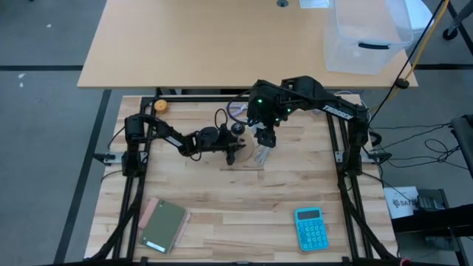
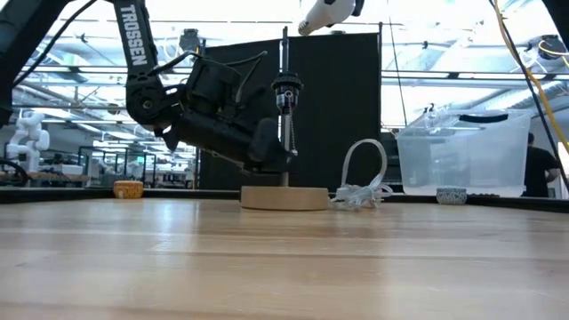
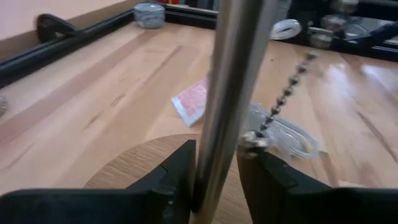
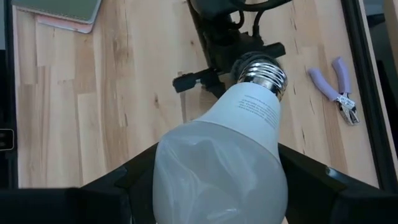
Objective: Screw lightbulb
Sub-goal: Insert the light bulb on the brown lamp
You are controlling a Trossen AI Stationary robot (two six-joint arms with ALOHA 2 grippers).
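Pointing its silvery screw end down toward the lamp socket, the one lightbulb [image 4: 224, 149] hangs above the counter [image 1: 222, 199], long axis tilted, pinched at its round end by the right tool [image 4: 221, 186]. The left tool [image 3: 214, 180] clamps the single lamp pole [image 3: 233, 81] (one wooden base [image 2: 284, 197] below it).

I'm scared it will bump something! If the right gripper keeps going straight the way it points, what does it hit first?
Probably the lamp socket. The right gripper holds the lightbulb pointing down, its silvery screw end leading toward the socket; depth is hard to judge.
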